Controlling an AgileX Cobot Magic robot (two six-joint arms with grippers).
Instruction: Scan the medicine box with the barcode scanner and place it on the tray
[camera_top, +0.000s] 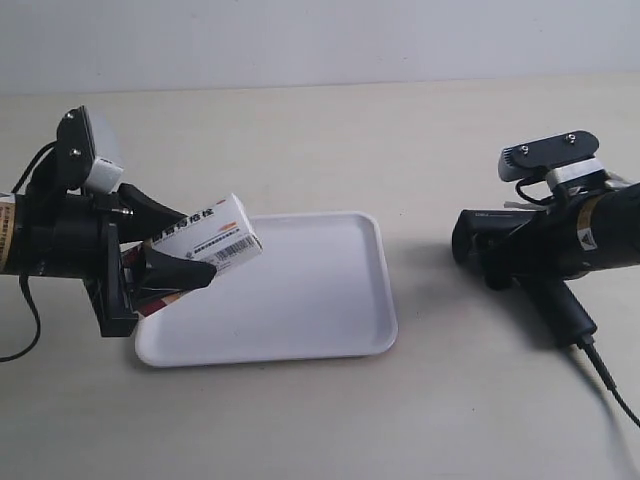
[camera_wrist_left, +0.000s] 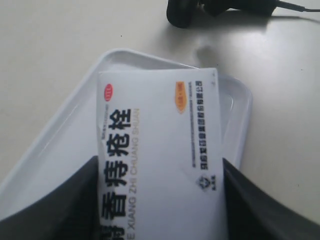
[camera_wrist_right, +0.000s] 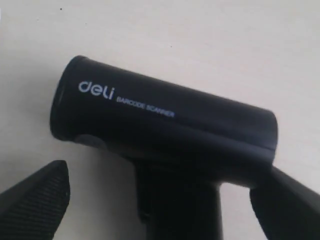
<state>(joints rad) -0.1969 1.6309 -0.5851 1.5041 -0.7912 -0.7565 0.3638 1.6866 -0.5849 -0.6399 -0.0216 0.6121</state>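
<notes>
The medicine box (camera_top: 212, 236), white with dark characters and a barcode, is tilted in the air over the near-left corner of the white tray (camera_top: 320, 290). My left gripper (camera_top: 190, 248) is shut on the box (camera_wrist_left: 157, 150), a finger on each long side, with the tray (camera_wrist_left: 55, 145) beneath it. The black barcode scanner (camera_top: 520, 255) lies on the table at the exterior view's right, its cable trailing off. My right gripper (camera_wrist_right: 160, 200) is open and straddles the handle of the scanner (camera_wrist_right: 165, 125), with gaps showing on both sides of it.
The scanner's head (camera_wrist_left: 182, 12) shows beyond the tray's far edge in the left wrist view. Plain beige tabletop (camera_top: 330, 130) surrounds the tray. The scanner's cable (camera_top: 610, 385) runs toward the exterior view's bottom right corner.
</notes>
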